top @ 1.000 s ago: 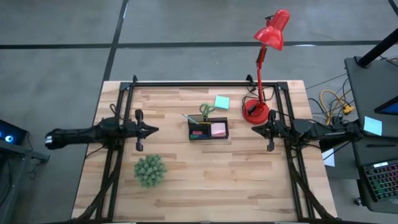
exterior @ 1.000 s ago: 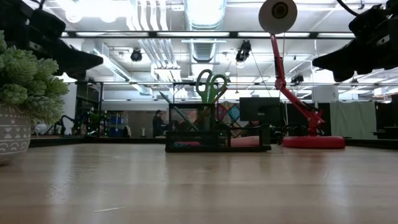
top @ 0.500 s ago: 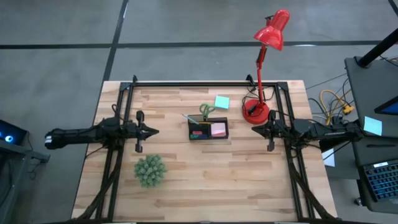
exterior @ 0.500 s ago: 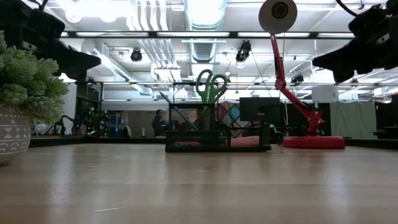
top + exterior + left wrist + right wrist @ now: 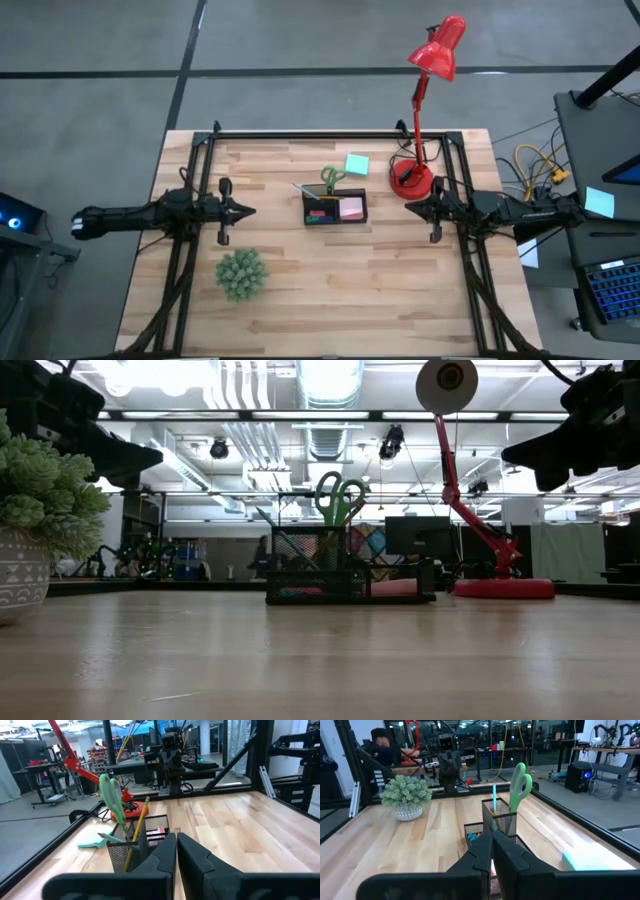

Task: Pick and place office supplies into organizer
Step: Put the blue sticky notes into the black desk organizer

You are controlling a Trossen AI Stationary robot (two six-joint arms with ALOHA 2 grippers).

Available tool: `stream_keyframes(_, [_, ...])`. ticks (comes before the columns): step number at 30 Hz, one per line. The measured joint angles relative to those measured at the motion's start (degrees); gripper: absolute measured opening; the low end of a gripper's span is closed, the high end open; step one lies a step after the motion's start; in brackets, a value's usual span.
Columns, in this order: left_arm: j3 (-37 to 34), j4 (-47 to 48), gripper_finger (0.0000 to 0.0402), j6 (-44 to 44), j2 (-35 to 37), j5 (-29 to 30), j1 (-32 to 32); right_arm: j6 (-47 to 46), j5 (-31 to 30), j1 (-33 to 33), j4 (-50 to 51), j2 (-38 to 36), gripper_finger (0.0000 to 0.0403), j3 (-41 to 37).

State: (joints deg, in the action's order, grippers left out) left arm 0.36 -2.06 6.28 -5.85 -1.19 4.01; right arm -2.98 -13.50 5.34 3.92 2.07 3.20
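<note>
**Both arms parked; one pad left outside the organizer**

Left gripper [image 5: 243,210] and right gripper [image 5: 408,209], fingers closed and empty, flank the organizer [image 5: 334,207], which holds scissors [image 5: 332,178], pencil and pen. Beyond lies a teal sticky-note pad [image 5: 356,164]; collecting it likely comes next.

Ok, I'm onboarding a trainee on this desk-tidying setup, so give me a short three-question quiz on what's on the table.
1. True or false: the green-handled scissors stand in the organizer.
2. Which supply lies on the table outside the organizer? A) teal sticky-note pad B) yellow pencil C) pink pad
3. Fill in: the left gripper and right gripper are both ____.

Key: 1 true; 2 A; 3 shut.
</note>
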Motion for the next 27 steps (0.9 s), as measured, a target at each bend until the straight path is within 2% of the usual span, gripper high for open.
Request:
stream_keyframes(6, [0.0, -0.4, 0.0, 0.0, 0.0, 0.0, 0.0, 0.5, 0.0, 0.0, 0.0, 0.0, 0.0033, 0.0])
stream_keyframes(13, [0.2, -0.4, 0.0, 0.0, 0.0, 0.1, 0.0, 0.5, -0.3, 0.0, 0.0, 0.7, 0.0108, 1.0])
stream_keyframes(18, [0.2, -0.5, 0.0, 0.1, 0.0, 0.1, 0.0, 0.7, -5.7, 0.0, -0.3, 3.3, 0.0157, 5.4])
stream_keyframes(22, [0.2, -0.5, 0.0, 0.1, 0.0, 0.2, 0.0, 5.6, -7.7, 0.0, -0.2, 8.6, 0.0179, 10.0])
stream_keyframes(27, [0.2, -0.5, 0.0, 0.1, 0.0, 0.2, 0.0, 10.9, -17.6, 0.0, 1.4, 19.3, 0.0198, 15.7])
